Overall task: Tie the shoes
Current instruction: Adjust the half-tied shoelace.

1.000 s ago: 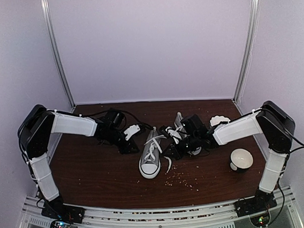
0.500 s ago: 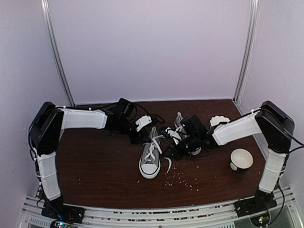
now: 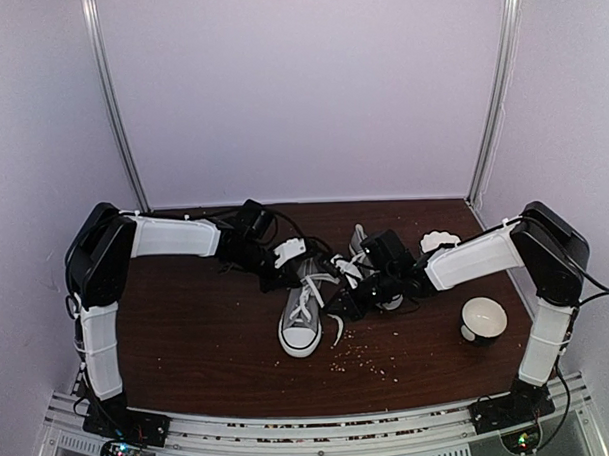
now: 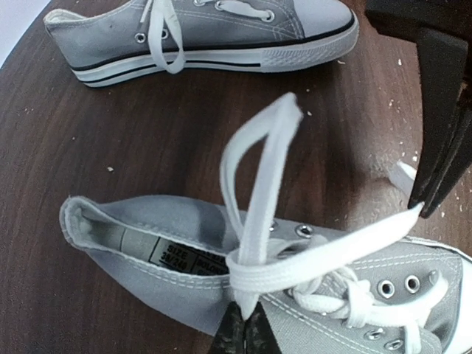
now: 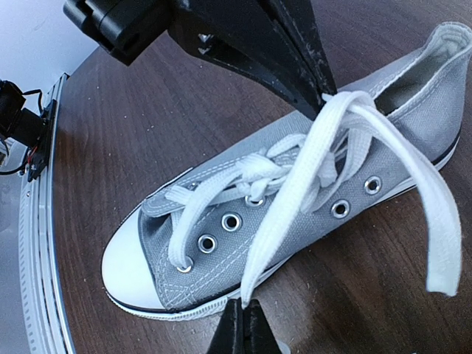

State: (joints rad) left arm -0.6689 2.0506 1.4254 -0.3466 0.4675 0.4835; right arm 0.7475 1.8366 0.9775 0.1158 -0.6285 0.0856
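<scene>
Two grey shoes lie on the dark table. The near shoe points its white toe cap at the arms, and the second shoe lies behind my right arm. My left gripper is shut on the base of a white lace loop over the near shoe's opening. A second lace strand wraps round that loop and runs out to my right gripper, which is shut on its end. From above, my left gripper and right gripper flank the near shoe's tongue.
A white bowl stands at the right, in front of my right arm. A small white object lies behind that arm. Pale crumbs are scattered in front of the shoes. The second shoe lies just beyond the lace loop.
My left arm has swung right to the near shoe and its gripper has shut on the lace loop. The right arm has held still with its strand.
</scene>
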